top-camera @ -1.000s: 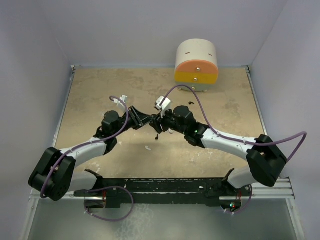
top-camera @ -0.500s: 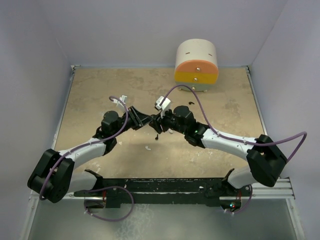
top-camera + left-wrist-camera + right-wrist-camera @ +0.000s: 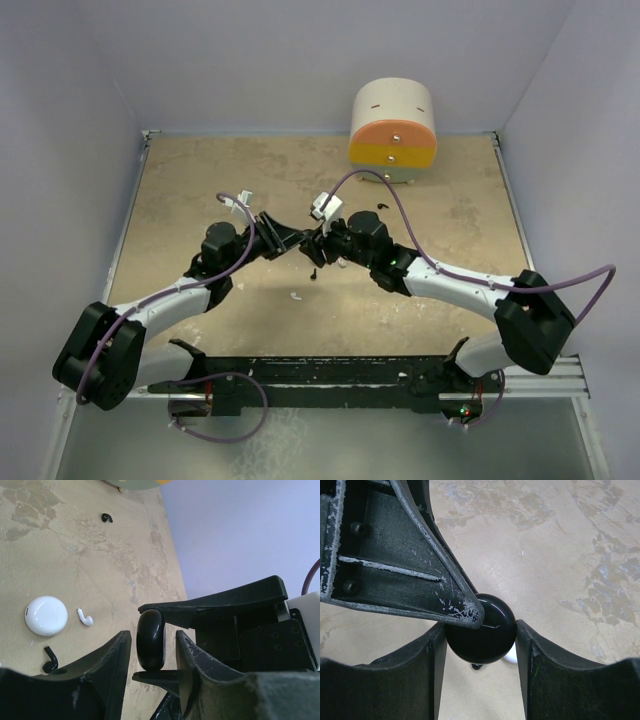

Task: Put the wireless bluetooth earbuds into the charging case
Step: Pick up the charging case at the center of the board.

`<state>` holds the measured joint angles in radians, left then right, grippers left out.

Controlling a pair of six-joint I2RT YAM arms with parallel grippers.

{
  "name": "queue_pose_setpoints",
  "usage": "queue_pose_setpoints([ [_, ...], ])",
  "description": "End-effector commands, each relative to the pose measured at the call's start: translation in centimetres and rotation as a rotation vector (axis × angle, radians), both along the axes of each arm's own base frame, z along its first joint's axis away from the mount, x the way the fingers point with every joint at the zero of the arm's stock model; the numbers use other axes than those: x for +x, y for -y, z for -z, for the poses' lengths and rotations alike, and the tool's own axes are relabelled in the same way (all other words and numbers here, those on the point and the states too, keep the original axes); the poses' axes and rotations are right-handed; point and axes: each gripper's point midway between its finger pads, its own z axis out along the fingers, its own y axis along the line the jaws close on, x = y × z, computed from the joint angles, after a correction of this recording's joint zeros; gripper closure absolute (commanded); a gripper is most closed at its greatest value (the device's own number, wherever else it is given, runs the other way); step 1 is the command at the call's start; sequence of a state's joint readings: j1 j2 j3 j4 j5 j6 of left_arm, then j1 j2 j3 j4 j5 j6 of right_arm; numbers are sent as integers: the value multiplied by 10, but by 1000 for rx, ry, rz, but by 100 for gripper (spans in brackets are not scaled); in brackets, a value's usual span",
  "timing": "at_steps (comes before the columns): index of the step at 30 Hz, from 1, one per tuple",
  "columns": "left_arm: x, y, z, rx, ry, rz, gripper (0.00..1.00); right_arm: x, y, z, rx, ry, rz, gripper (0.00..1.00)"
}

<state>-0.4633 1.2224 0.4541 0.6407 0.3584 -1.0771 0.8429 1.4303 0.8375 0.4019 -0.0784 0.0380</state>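
Observation:
A glossy black round charging case (image 3: 485,635) hangs above the table, and my right gripper (image 3: 480,627) is shut on it, both pads touching its rim. My left gripper (image 3: 152,635) stands open around the same case (image 3: 150,647), with a gap on each side. The two grippers meet at mid-table (image 3: 310,243). On the table lie a white earbud (image 3: 85,617), a black earbud (image 3: 49,659) and another black earbud (image 3: 106,517) farther off. A white earbud (image 3: 296,296) lies near the front. The case looks closed.
A white round case (image 3: 46,615) lies flat on the table beside the white earbud. A cream cylinder unit with an orange and a yellow drawer front (image 3: 393,140) stands at the back edge. Pale walls enclose the table on three sides.
My left gripper's jaws have spread apart off the black case. The right gripper keeps its hold, and both arms have hardly moved.

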Motion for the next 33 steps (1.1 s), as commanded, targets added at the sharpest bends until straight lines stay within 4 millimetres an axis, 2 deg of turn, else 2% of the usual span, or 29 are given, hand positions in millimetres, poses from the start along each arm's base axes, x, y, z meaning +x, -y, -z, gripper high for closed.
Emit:
queue_pose_setpoints([
  [1, 4, 1, -25, -15, 90, -3, 66, 2, -3, -36, 71, 68, -11, 74],
  [8, 4, 1, -25, -14, 89, -5, 79, 2, -2, -36, 69, 67, -10, 74],
  [10, 4, 1, -25, -14, 88, -5, 87, 2, -3, -35, 68, 65, -11, 74],
  [12, 5, 1, -25, -15, 90, -5, 100, 2, -3, -34, 67, 64, -8, 70],
  [13, 5, 1, -25, -14, 89, -6, 100, 3, -2, -34, 69, 63, -3, 62],
  [16, 6, 0, -24, -13, 88, -12, 100, 4, -1, -35, 73, 57, 15, 25],
  [17, 6, 0, -24, -12, 88, -17, 100, 5, 1, -38, 79, 58, 28, 18],
  [19, 6, -1, -23, -8, 85, -20, 100, 6, 8, -44, 87, 60, 59, 12],
  [21, 7, -1, -23, -3, 83, -25, 100, 6, 21, -56, 108, 59, 120, 1],
  [24, 7, -2, -23, 0, 84, -27, 100, 4, 46, -74, 146, 74, 220, 0],
  [27, 8, -2, -24, 1, 86, -30, 100, 5, 63, -86, 169, 68, 302, 0],
  [33, 9, -1, -28, -6, 90, -31, 100, 10, 63, -72, 158, 11, 348, 0],
])
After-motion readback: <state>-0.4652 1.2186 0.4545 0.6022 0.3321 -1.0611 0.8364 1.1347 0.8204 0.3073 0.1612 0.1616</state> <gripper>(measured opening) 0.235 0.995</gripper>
